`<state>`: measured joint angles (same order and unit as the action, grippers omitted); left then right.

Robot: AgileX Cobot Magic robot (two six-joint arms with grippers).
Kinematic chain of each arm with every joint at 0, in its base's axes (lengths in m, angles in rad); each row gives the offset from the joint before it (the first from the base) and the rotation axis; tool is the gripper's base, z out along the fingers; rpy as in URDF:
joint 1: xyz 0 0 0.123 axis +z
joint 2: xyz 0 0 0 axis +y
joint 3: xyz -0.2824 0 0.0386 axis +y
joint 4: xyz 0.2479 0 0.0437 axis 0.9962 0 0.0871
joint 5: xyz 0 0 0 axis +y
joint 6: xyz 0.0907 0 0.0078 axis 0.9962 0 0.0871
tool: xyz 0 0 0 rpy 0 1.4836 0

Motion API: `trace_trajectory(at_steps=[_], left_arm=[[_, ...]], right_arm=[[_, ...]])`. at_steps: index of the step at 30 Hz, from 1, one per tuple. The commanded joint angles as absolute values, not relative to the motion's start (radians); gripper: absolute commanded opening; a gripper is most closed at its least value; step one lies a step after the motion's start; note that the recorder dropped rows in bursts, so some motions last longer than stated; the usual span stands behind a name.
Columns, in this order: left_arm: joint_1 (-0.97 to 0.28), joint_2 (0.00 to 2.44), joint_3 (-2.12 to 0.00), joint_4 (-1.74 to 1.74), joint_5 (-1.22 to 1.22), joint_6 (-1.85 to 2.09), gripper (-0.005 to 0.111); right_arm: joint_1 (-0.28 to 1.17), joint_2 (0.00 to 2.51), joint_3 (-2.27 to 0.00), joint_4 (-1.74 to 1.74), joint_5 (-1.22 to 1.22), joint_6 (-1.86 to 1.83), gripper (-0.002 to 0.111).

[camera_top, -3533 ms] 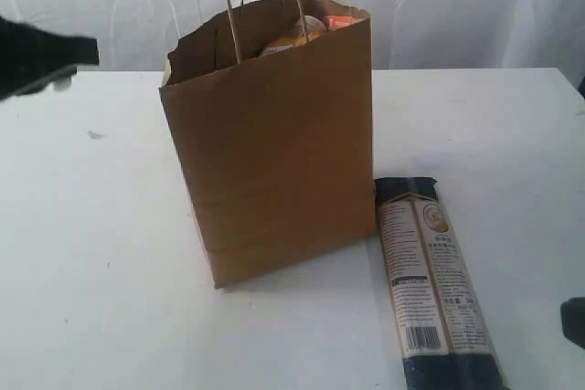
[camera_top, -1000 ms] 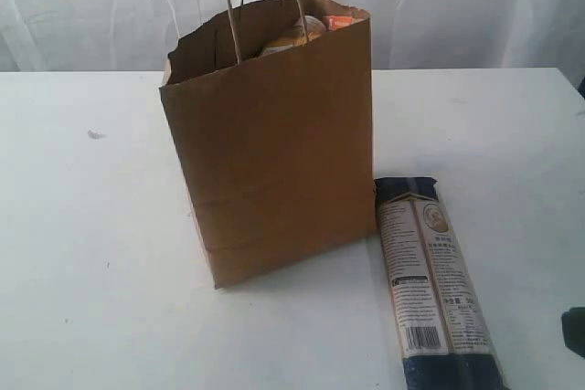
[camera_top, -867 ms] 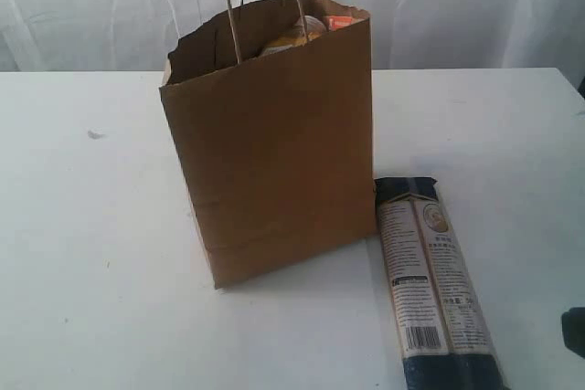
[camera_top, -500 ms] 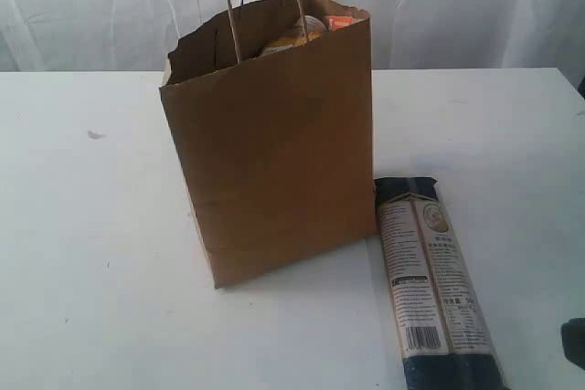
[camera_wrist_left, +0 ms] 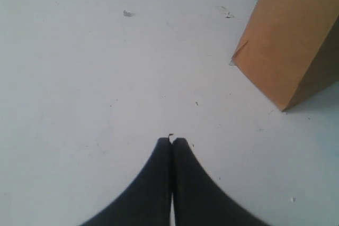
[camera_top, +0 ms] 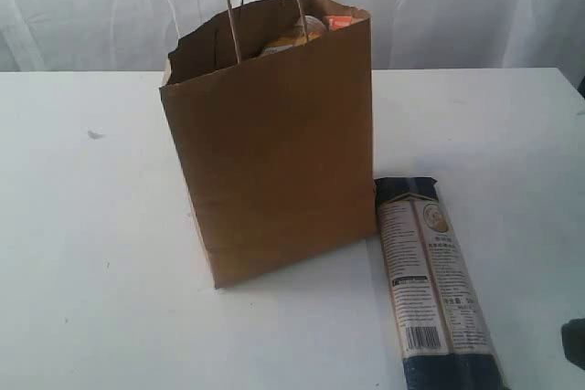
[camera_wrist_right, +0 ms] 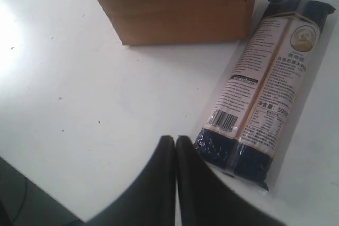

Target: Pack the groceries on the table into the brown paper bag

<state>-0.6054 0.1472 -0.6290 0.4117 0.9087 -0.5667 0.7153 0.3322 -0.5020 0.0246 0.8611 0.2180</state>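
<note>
Brown paper bag (camera_top: 274, 152): being kept upright at frame centre on the table (camera_top: 91, 253).
Long dark pasta pack (camera_top: 437, 280): being left flat at lower right, just beside it; "500" being displayed on its label.
Left gripper (camera_wrist_left: 172, 141): being held closed, empty; gone from the upper left.
Right gripper (camera_wrist_right: 175, 139): being held closed, empty.

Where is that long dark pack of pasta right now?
In the exterior view, the long dark pasta pack lies flat on the white table, right of the tall brown paper bag.

The left gripper (camera_wrist_left: 171, 140) and the right gripper (camera_wrist_right: 175, 138) look alike: two smooth matte-black fingers, narrow and blunt at the tips, flaring wide toward the base. Well right of the brown paper bag (camera_top: 274, 152), a small black corner of the right arm (camera_top: 574, 342) shows.
</note>
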Motion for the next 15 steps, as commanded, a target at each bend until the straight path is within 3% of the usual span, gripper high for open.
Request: trace_trajectory(at_steps=[1, 6, 10, 12, 15], left_arm=[[-0.61, 0.141, -0.624, 0.409, 0.912, -0.576, 0.0], [-0.61, 0.141, -0.624, 0.061, 0.912, -0.576, 0.0], [-0.61, 0.119, -0.624, 0.076, 0.876, -0.526, 0.0], [-0.61, 0.097, -0.606, 0.1, 0.736, -0.414, 0.0], [-0.602, 0.056, -0.502, 0.02, 0.315, -0.139, 0.0]], right_arm=[[0.709, 0.328, -0.497, 0.029, 0.866, 0.213, 0.0], [0.709, 0.328, -0.497, 0.029, 0.866, 0.213, 0.0], [0.709, 0.328, -0.497, 0.029, 0.866, 0.213, 0.0], [0.709, 0.328, -0.497, 0.029, 0.866, 0.213, 0.0], [0.709, 0.328, -0.497, 0.029, 0.866, 0.213, 0.0]])
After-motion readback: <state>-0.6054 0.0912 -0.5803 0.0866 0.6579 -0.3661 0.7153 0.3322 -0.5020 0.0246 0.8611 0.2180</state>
